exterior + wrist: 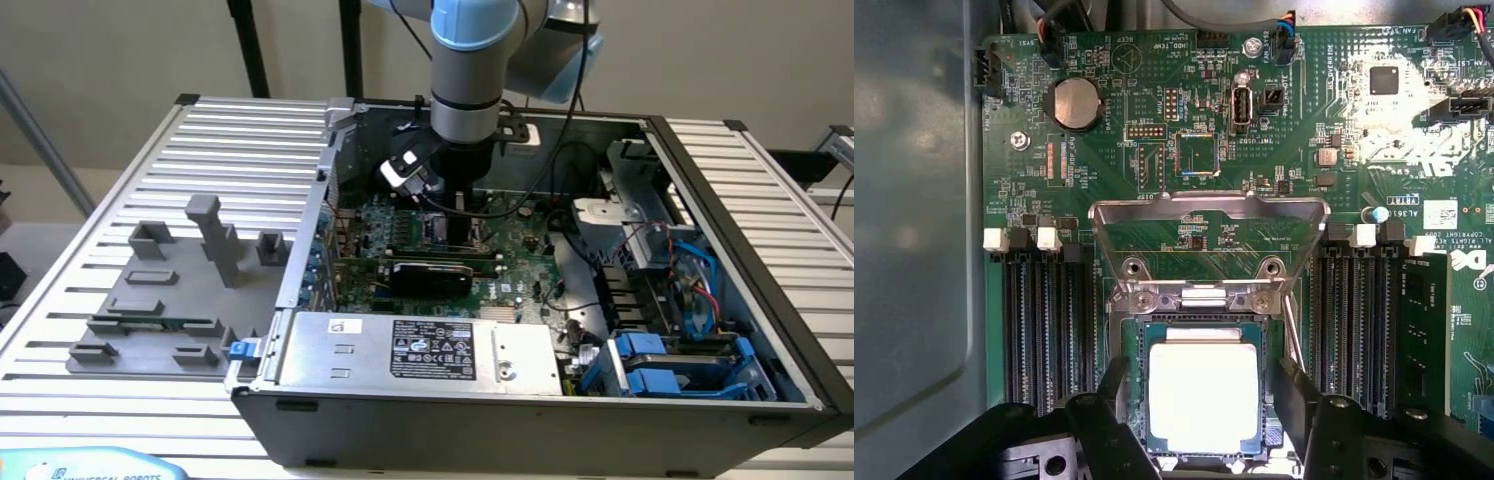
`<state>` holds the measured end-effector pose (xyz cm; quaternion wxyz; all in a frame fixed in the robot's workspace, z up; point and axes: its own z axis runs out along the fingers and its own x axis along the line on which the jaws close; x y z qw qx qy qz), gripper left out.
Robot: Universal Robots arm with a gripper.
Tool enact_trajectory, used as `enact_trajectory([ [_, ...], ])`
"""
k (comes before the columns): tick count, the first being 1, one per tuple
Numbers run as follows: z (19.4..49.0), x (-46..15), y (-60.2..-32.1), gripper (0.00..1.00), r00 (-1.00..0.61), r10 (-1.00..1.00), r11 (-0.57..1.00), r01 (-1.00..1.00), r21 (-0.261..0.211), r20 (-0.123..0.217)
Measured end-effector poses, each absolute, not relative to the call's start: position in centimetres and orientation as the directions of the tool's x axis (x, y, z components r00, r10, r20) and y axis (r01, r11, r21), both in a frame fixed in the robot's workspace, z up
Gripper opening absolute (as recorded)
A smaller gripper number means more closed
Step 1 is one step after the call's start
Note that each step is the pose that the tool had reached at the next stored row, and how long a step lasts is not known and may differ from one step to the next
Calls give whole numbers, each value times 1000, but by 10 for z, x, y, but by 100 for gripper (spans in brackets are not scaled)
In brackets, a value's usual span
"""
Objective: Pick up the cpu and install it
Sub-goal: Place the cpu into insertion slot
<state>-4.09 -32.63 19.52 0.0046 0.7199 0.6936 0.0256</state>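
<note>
Cpu (1204,392) between 2 memory-slot banks (1044,320) on motherboard (1194,150) inside case (534,432), fixture blocks (214,240) outside.

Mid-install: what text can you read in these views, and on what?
"UNIVERSAL ROBOTS": light blue object at the exterior view's bottom left edge.
Power supply label: too small to read.
Motherboard silkscreen and white sticker: mostly too blurred to read.
cpu top: no text readable.

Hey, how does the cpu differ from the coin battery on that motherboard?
The cpu is square; the battery is round. The cpu looks bigger than the battery. The cpu lies in the socket, beside the raised metal frame; the battery sits near the motherboard edge. Both are flat, silvery and on the motherboard.
</note>
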Motion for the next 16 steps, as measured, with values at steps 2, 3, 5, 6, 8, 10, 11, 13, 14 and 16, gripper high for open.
enact_trajectory([
  [2, 195, -41, -326, 69, 37, 999, -38, 998, 42, 30],
  [3, 196, -41, -326, 69, 37, 999, -38, 998, 42, 30],
  [5, 197, -41, -326, 69, 37, 999, -38, 998, 42, 30],
  [6, 197, -41, -326, 69, 37, 999, -38, 998, 42, 30],
  [8, 198, -41, -326, 69, 37, 999, -38, 998, 42, 31],
  [10, 198, -41, -326, 69, 37, 999, -38, 998, 42, 30],
  [11, 198, -41, -326, 69, 37, 999, -38, 998, 42, 30],
  [13, 200, -41, -326, 69, 37, 999, -38, 998, 42, 30],
  [14, 201, -41, -326, 69, 37, 999, -38, 998, 42, 30],
  [16, 203, -41, -326, 69, 37, 999, -38, 998, 42, 30],
])
